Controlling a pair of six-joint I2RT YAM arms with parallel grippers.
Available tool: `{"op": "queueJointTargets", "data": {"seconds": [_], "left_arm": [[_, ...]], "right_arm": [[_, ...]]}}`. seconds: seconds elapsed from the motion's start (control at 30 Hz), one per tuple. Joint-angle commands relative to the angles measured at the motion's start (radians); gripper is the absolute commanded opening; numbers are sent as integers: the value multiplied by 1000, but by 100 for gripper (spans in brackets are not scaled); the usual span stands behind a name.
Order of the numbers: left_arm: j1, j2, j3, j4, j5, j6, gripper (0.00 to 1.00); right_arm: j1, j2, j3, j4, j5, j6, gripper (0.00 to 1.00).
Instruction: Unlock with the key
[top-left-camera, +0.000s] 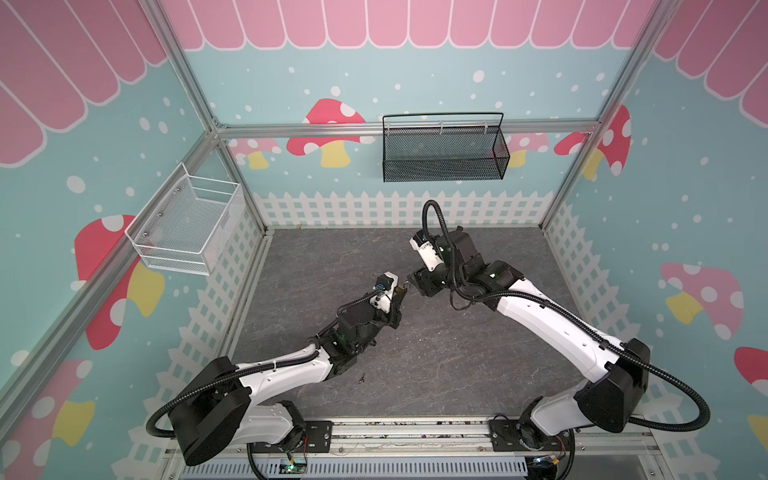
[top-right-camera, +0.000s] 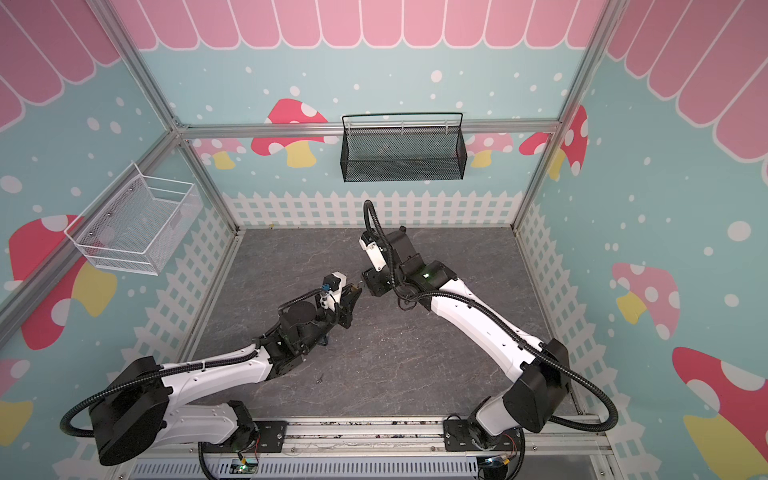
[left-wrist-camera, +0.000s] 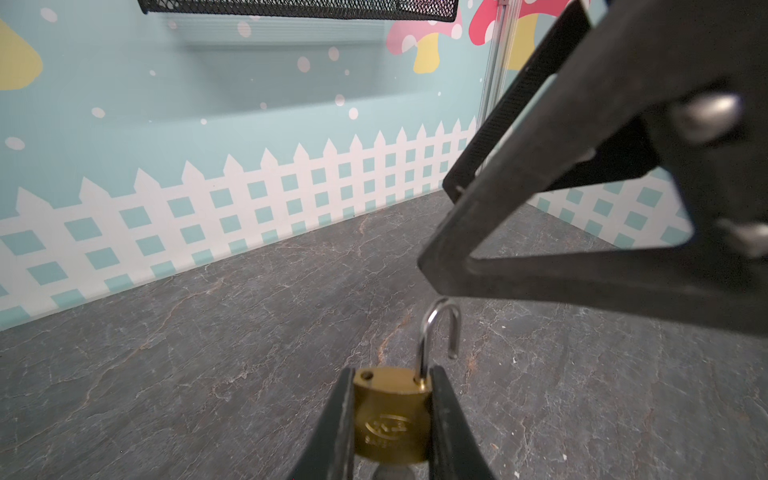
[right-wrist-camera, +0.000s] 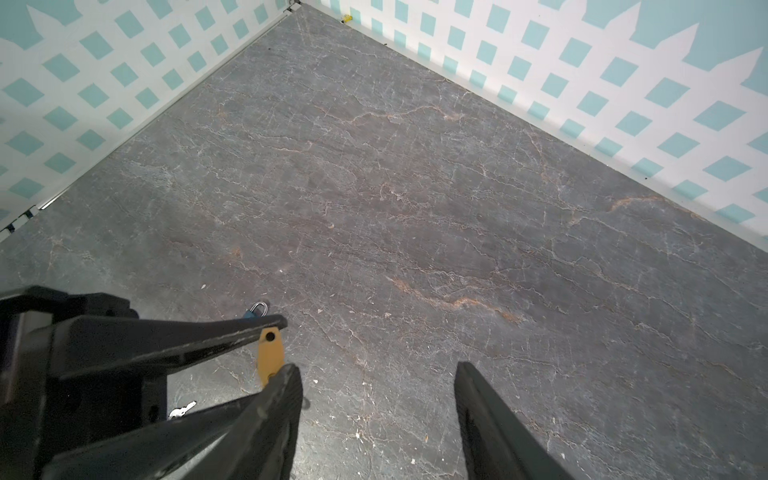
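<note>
Pinching the brass padlock (left-wrist-camera: 390, 419) by its narrow sides, the left claw (left-wrist-camera: 390, 374) holds it up off the table (top-left-camera: 457, 353) near the middle of the scene, with the shackle (left-wrist-camera: 440, 316) pointing toward the right arm. A grip on the body like this leaves the loop and both top holes free, so nothing blocks the shackle from lifting or turning. The lock looks open: one leg of the shackle sits in its hole, while the other ends in the air, clear of the body and swung away from its own empty hole. The right claw (right-wrist-camera: 376, 368) is spread wide and carries nothing. In the left wrist view one of its fingers (left-wrist-camera: 540, 166) hangs just above the top of the shackle, and I cannot tell from that angle whether the two touch. That spot would suit nudging the loop round, or simply drawing back from it. The key (top-left-camera: 362, 377) is probably the small dark thing lying on the table on the near side of the left claw, beside the left forearm. A pale key-like shape also shows on the table in the right wrist view, but both are too small to be sure of. The underside of the padlock, where a key would sit, is hidden. Judging by the freed shackle, the unlocking itself seems done.
</note>
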Motion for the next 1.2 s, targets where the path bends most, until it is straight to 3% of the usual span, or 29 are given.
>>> {"op": "queueJointTargets", "data": {"seconds": [0.0,0.13,0.3,0.6,1.17], "left_arm": [[-4,-14,12,55,-8,32,0],[-3,-13,2,75,18,40,0],[-5,-9,5,89,50,48,0],[-5,-11,15,115,65,51,0],[-3,1,24,94,-17,18,0]], "right_arm": [[1,-33,-13,-20,-32,-27,62],[-16,-53,0,5,-29,-8,64],[-86,-19,27,21,-161,35,66],[-124,30,14,62,-289,16,68],[-172,-49,-78,79,-365,32,71]]}}
